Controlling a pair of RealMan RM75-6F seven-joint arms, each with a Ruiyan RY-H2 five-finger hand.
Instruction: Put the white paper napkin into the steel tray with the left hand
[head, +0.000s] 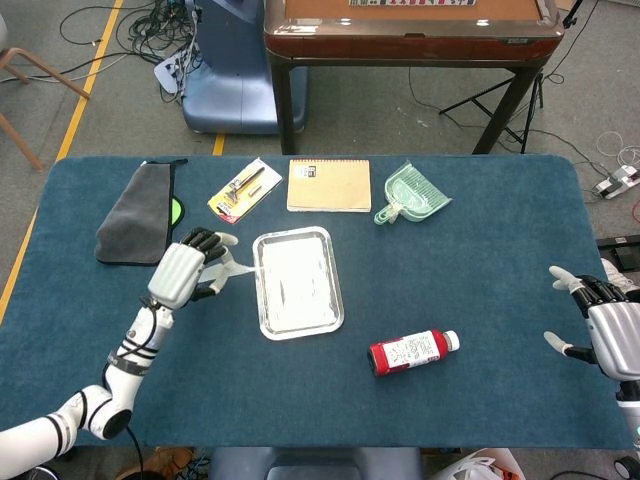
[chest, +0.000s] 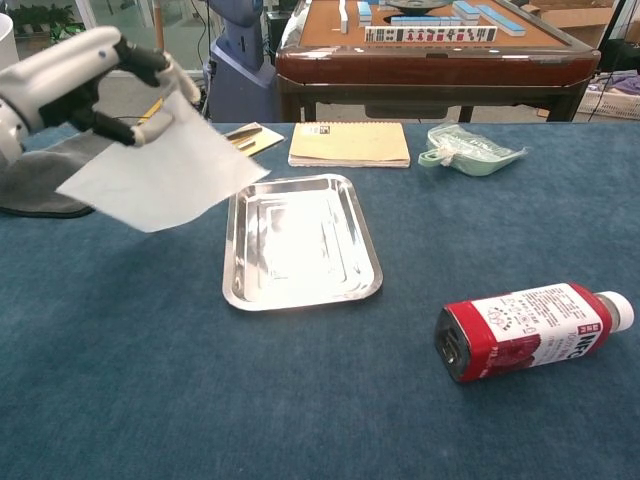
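Observation:
My left hand (head: 184, 270) (chest: 85, 78) holds the white paper napkin (chest: 165, 170) lifted off the table, just left of the steel tray (head: 296, 283) (chest: 299, 240). The napkin hangs down from the fingers as a flat sheet; in the head view only a thin strip of the napkin (head: 240, 269) shows between the hand and the tray's left rim. The tray lies empty in the middle of the blue table. My right hand (head: 605, 329) hovers at the table's far right edge with fingers spread, holding nothing.
A red bottle (head: 412, 350) (chest: 530, 330) lies on its side right of the tray. Behind the tray are a notebook (head: 329, 185), a green dustpan (head: 410, 194) and a yellow card with a tool (head: 244, 188). A grey cloth (head: 137, 214) lies at the far left.

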